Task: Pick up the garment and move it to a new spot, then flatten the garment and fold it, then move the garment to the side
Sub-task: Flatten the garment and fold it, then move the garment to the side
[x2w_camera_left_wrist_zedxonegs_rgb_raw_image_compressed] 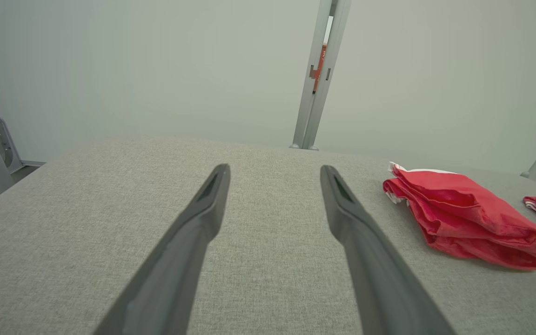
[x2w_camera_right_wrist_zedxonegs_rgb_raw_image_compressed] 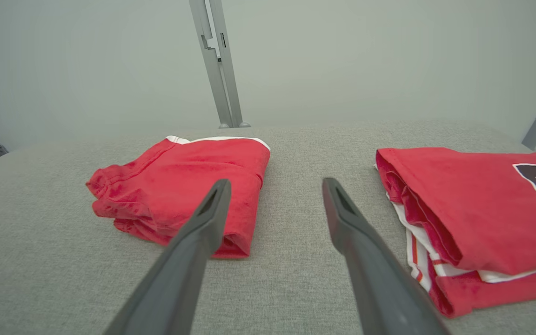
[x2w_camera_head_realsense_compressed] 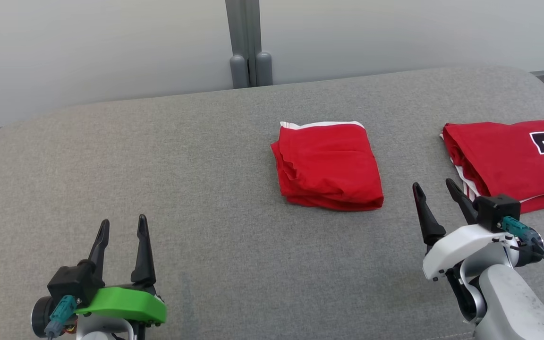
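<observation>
A folded red garment [x2w_camera_head_realsense_compressed: 329, 165] with a white band along its far edge lies in the middle of the grey padded surface [x2w_camera_head_realsense_compressed: 182, 165]; it also shows as a red bundle [x2w_camera_left_wrist_zedxonegs_rgb_raw_image_compressed: 468, 216] at the right of the left wrist view and as a red fold [x2w_camera_right_wrist_zedxonegs_rgb_raw_image_compressed: 189, 184] left of centre in the right wrist view. My left gripper [x2w_camera_head_realsense_compressed: 122, 225] stands open at the lower left, well clear of it, its open fingers framing my left gripper's gap [x2w_camera_left_wrist_zedxonegs_rgb_raw_image_compressed: 275, 173]. My right gripper [x2w_camera_head_realsense_compressed: 432, 187] is open at the lower right, between the two garments, holding nothing, as my right gripper [x2w_camera_right_wrist_zedxonegs_rgb_raw_image_compressed: 272, 186] shows.
A second folded red garment [x2w_camera_head_realsense_compressed: 508, 158] with black-and-white lettering and white trim lies at the right edge, close to my right fingers; it appears as a red stack [x2w_camera_right_wrist_zedxonegs_rgb_raw_image_compressed: 472, 209]. A grey post [x2w_camera_head_realsense_compressed: 249, 42] stands behind the surface against a pale wall.
</observation>
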Tool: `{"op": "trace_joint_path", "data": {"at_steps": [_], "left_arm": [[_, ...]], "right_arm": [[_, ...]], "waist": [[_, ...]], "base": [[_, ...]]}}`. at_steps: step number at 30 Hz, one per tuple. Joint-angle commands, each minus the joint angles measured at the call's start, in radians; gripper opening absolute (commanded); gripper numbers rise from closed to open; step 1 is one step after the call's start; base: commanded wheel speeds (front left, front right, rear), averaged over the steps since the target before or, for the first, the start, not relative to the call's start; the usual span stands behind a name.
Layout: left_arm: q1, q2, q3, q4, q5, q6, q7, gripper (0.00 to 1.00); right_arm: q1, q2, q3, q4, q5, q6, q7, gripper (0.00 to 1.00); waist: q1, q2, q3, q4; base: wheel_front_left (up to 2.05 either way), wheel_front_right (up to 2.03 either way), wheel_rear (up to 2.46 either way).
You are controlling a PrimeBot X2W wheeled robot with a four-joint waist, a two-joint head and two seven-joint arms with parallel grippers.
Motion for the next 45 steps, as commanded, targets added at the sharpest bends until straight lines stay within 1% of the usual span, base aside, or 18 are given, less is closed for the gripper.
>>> {"op": "trace_joint_path", "data": {"at_steps": [1,9,12,14,15,17,21,23,26,31,33,37,39,40,41,42,45], "left_arm": [[0.013,0.003,0.002,0.002,-0.001,-0.005,0.0,1.0],[0.008,0.003,0.005,0.007,-0.002,-0.006,0.0,1.0],[0.004,0.003,0.003,0.006,0.0,-0.006,0.0,1.0],[-0.004,0.003,-0.002,0.003,-0.002,-0.009,0.0,1.0],[-0.014,0.003,-0.009,-0.002,-0.005,-0.011,0.0,1.0],[-0.024,0.003,-0.014,-0.009,-0.009,-0.012,0.0,1.0],[-0.04,0.003,-0.02,-0.019,-0.017,-0.01,0.0,1.0],[-0.05,0.003,-0.024,-0.025,-0.015,-0.013,0.0,1.0],[-0.058,0.003,-0.025,-0.032,-0.02,-0.014,0.0,1.0],[-0.077,0.003,-0.037,-0.042,-0.036,-0.016,0.0,1.0],[-0.084,0.003,-0.046,-0.046,-0.041,-0.014,0.0,1.0],[-0.092,0.003,-0.058,-0.048,-0.051,-0.009,0.0,1.0],[-0.095,0.003,-0.06,-0.049,-0.054,-0.007,0.0,1.0],[-0.094,0.003,-0.061,-0.049,-0.055,-0.006,0.0,1.0],[-0.094,0.003,-0.062,-0.049,-0.056,-0.004,0.0,1.0],[-0.094,0.003,-0.061,-0.049,-0.055,-0.002,0.0,1.0],[-0.091,0.003,-0.056,-0.051,-0.057,0.002,0.0,1.0]], "right_arm": [[-0.012,-0.004,0.001,0.003,0.006,0.0,-0.007,1.0],[-0.019,-0.004,0.005,0.012,0.011,0.0,-0.013,1.0],[-0.04,0.004,0.0,0.026,0.025,0.0,0.011,1.0],[-0.068,0.009,0.004,0.045,0.043,0.0,0.066,1.0],[-0.115,0.009,-0.005,0.063,0.068,0.0,0.13,1.0],[-0.169,0.004,-0.004,0.073,0.086,0.0,0.175,1.0],[-0.262,-0.017,-0.025,0.148,0.099,0.0,0.271,1.0],[-0.316,-0.015,-0.045,0.197,0.101,0.0,0.314,1.0],[-0.372,-0.015,-0.084,0.281,0.072,0.0,0.359,1.0],[-0.437,0.012,-0.167,0.411,0.02,0.0,0.394,1.0],[-0.459,0.031,-0.195,0.455,-0.002,0.0,0.405,1.0],[-0.472,0.037,-0.249,0.529,-0.05,0.0,0.414,1.0],[-0.477,0.05,-0.276,0.572,-0.074,0.0,0.437,1.0],[-0.475,0.053,-0.283,0.592,-0.088,0.0,0.449,0.71],[-0.472,0.055,-0.28,0.606,-0.108,0.0,0.457,0.33],[-0.471,0.056,-0.277,0.613,-0.123,0.0,0.458,0.0],[-0.48,0.047,-0.232,0.61,-0.18,-0.001,0.462,0.0]], "waist": [[0.0,0.0,0.003,0.005],[0.0,0.0,0.003,0.012],[0.0,0.0,0.007,0.015],[0.0,0.0,0.017,0.023],[0.0,0.0,0.031,0.035],[0.0,0.0,0.05,0.052],[0.0,0.0,0.091,0.099],[0.0,0.0,0.113,0.123],[0.0,0.0,0.143,0.154],[0.0,0.0,0.183,0.194],[0.0,0.0,0.199,0.209],[0.0,0.0,0.217,0.225],[0.0,0.0,0.221,0.229],[0.0,0.0,0.222,0.229],[0.0,0.0,0.223,0.229],[0.0,0.0,0.223,0.227],[0.0,0.0,0.216,0.218]], "base": [[0.0,0.0,0.0],[0.0,0.0,0.0],[0.0,0.0,0.0],[0.0,0.0,0.0],[0.0,0.0,0.0],[0.0,0.0,0.0],[0.0,0.0,0.0],[0.0,0.0,0.0],[0.0,0.0,0.0],[0.0,0.0,0.0],[0.0,0.0,0.0],[0.0,0.0,0.0],[0.0,0.0,0.0],[0.0,0.0,0.0],[0.0,0.0,0.0],[0.0,0.0,0.0],[0.0,0.0,0.0]]}}
